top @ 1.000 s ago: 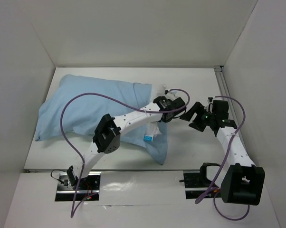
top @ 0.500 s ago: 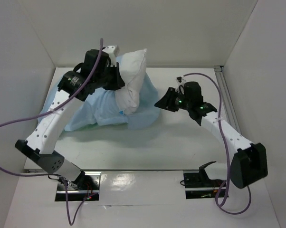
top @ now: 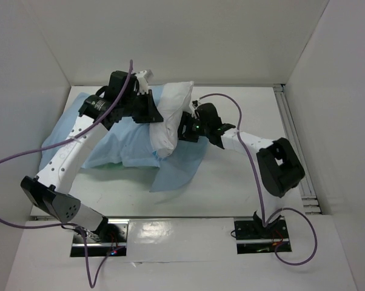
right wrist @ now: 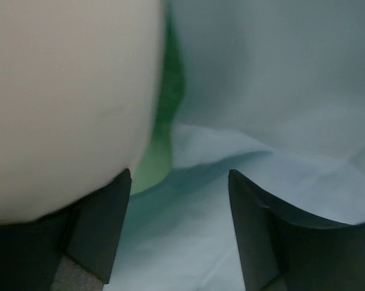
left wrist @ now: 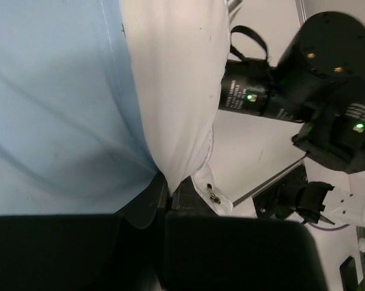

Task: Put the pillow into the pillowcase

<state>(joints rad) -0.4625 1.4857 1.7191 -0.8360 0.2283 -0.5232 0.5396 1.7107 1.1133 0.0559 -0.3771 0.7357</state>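
The white pillow (top: 170, 115) is lifted on end at the back middle, its lower part inside the light blue pillowcase (top: 119, 142). My left gripper (top: 151, 109) is shut on the pillow's edge; the left wrist view shows the pillow (left wrist: 176, 79) pinched between the jaws, with the pillowcase (left wrist: 55, 103) to its left. My right gripper (top: 187, 130) is open, right against the pillow's right side. In the right wrist view the pillow (right wrist: 67, 91) presses on its left finger and pillowcase cloth (right wrist: 243, 121) lies between the open jaws (right wrist: 179, 182).
A loose flap of the pillowcase (top: 176, 170) lies on the white table toward the front. White walls enclose the table; a metal rail (top: 291, 133) runs along the right edge. Purple cables loop over both arms.
The right arm has swung left, from apart at the right to against the pillow. The left gripper holds the pillow upright as before. The pillowcase flap has spread toward the front.
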